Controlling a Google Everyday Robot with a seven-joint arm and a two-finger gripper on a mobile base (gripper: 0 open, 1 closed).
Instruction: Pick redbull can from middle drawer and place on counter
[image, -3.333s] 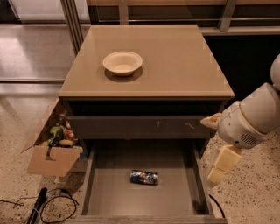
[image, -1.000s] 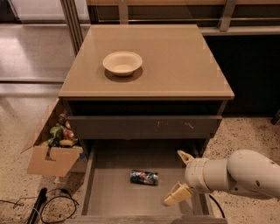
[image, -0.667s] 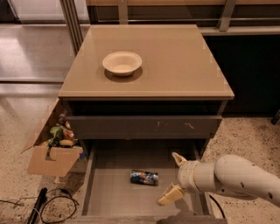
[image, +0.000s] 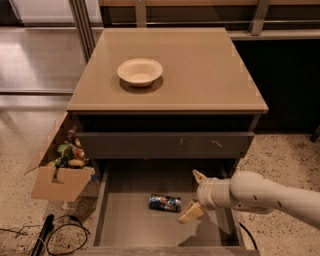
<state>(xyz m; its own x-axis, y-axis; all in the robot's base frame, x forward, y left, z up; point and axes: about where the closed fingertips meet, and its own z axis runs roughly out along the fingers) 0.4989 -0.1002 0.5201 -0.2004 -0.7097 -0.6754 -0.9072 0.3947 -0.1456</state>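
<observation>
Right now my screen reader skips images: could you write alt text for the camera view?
The robot's open tool reaches into the pulled-out middle drawer, just right of the redbull can lying on its side there. A cream bowl stands on the counter above; a cardboard box sits left.

Viewpoint: high in front, tilted down over smooth tan worktop (image: 200, 75).
Nearness: moderate.
Lower right: cream end effector (image: 194, 196), over open grey-brown drawer (image: 130, 220).

Gripper (image: 193, 196) low right, jaws spread
</observation>
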